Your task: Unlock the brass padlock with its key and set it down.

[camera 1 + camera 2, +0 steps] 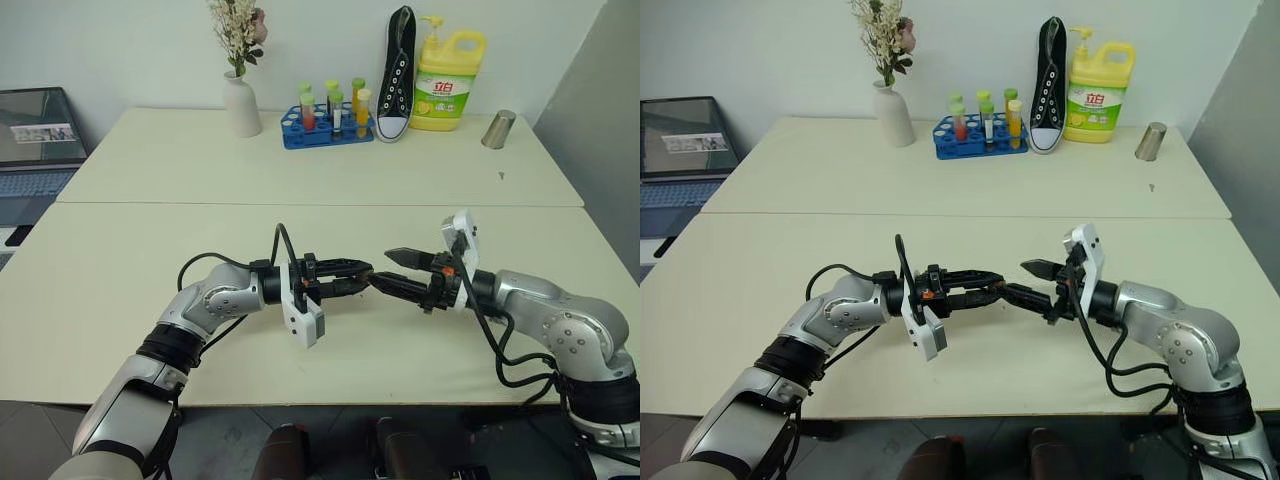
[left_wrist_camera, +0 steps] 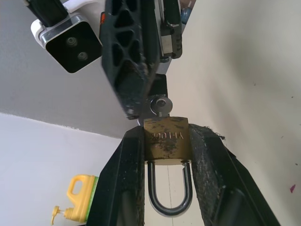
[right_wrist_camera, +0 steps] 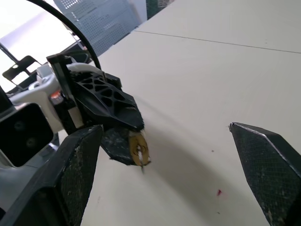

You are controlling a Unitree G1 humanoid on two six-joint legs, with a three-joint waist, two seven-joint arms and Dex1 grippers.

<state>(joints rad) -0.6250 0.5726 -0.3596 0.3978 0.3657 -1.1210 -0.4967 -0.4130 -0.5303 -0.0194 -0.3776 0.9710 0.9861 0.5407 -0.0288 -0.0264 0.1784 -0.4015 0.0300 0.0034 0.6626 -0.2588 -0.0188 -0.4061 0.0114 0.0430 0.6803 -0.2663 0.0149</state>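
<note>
We saw two pale tables [image 1: 150, 270] and two grippers above the near one: the left gripper [image 2: 164, 155] clamped one brass padlock [image 2: 166, 140], one key [image 2: 160, 106] in it; the right gripper [image 3: 174, 155] gaped wide, empty.

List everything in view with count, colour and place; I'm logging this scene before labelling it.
brass padlock: one, gold with silvery shackle, clamped between the left gripper's fingers
key: one, silvery, in the padlock's end
vase: one, white with flowers, far table
tube rack: one, blue with coloured tubes, beside the vase
shoe: one, black and white, upright against the wall
detergent bottle: one, yellow, next to the shoe
steel cup: one, upturned, far table's right end
laptop: one, dark, off to the left
tables: two, cream, pushed together
left gripper: black, shut on the padlock
right gripper: black, open, facing the left one
</note>
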